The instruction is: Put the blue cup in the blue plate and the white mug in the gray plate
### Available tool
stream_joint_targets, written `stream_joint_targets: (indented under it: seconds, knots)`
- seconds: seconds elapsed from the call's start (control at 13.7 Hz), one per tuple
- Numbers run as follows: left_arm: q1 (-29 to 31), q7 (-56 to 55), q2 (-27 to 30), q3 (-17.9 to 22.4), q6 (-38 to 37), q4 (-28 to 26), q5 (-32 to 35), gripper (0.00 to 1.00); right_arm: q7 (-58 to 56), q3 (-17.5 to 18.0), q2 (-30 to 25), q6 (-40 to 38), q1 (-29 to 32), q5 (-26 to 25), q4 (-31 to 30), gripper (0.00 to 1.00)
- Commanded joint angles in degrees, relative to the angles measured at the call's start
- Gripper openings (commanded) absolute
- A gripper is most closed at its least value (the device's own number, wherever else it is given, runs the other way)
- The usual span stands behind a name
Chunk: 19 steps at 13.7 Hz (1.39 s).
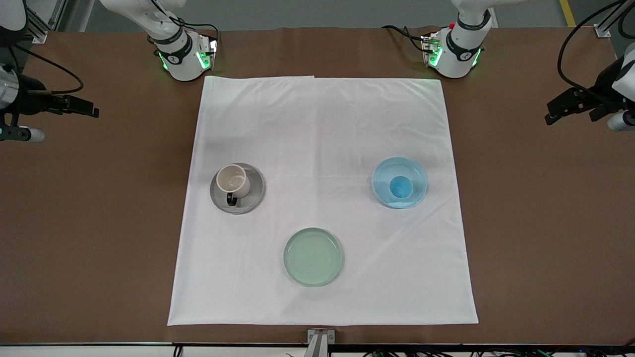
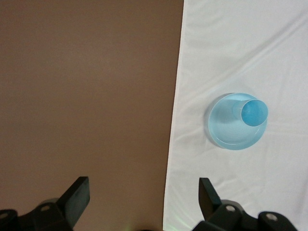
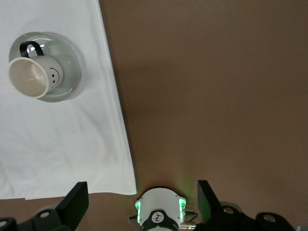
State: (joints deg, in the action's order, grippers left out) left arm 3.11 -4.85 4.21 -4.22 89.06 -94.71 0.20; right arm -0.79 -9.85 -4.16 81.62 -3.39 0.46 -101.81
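Note:
The blue cup stands upright in the blue plate on the white cloth, toward the left arm's end. The white mug with its black handle stands upright in the gray plate, toward the right arm's end. My left gripper is open and empty over bare brown table off the cloth's edge. Its wrist view shows the open gripper, the cup and the blue plate. My right gripper is open and empty over bare table. Its wrist view shows that gripper, the mug and the gray plate.
A pale green plate lies empty on the white cloth, nearer to the front camera than the other two plates. The arms' bases stand along the table's back edge. Brown table surrounds the cloth.

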Motion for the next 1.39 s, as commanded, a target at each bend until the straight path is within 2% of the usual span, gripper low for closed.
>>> stream_joint_targets:
  seconds: [0.0, 0.15, 0.29, 0.8, 1.31]
  knots:
    - [-1.0, -0.5, -1.9, 1.1, -0.4, 3.4, -0.6, 1.0, -1.4, 0.9, -1.7, 2.0, 0.8, -2.1, -0.9, 1.0]
    - [-1.3, -0.6, -1.7, 1.9, 0.0, 3.5, -0.6, 1.0, -1.4, 0.9, -1.6, 4.1, 0.8, -2.4, 1.1, 1.0]
    - [-1.2, -0.5, -0.5, 1.8, 1.5, 3.0, -0.2, 1.0, -1.4, 1.0, -0.8, 4.8, 0.8, -2.5, 5.6, 1.0]
    - [-1.2, 0.2, -1.9, 1.4, 2.4, 3.1, -0.3, 1.0, -0.6, 1.1, 5.0, 4.8, 0.2, -1.8, 17.9, 1.0]
    - [-1.3, 0.8, -2.7, 1.2, 3.8, 3.3, -1.0, 1.0, -0.6, 1.1, 5.1, 7.3, 0.3, -0.5, 19.5, 1.0]
